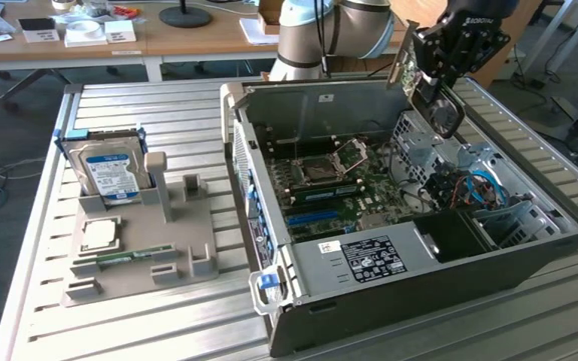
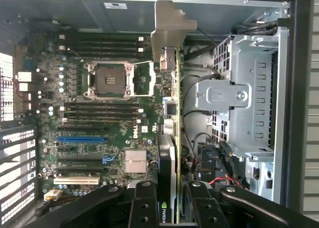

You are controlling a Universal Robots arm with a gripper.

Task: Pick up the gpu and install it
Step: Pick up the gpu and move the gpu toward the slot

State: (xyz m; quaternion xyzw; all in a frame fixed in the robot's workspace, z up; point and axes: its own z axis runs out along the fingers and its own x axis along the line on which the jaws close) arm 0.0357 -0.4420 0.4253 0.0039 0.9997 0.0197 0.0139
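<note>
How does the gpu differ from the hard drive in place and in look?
The gpu hangs in the gripper above the open computer case; the hard drive stands in the grey holder. The gpu is dark with a metal bracket; the hard drive is silver with a blue label. Both are flat rectangular parts.

Exterior view: bright, even daylight. Soft sheen along ribs of metal counter [image 1: 148, 331], strongest toward exterior view's left. Faint soft shadows beside parts tray [image 1: 138, 248]. Deep shadow in front bay of computer case [image 1: 420, 316].
Wrist view: motherboard [image 2: 75, 138] evenly lit. Vent grille [image 2: 10, 88] blown out white. Hand [image 2: 174, 205] dark, near silhouette. Bracket of gpu [image 2: 172, 26] pale with glare.
</note>
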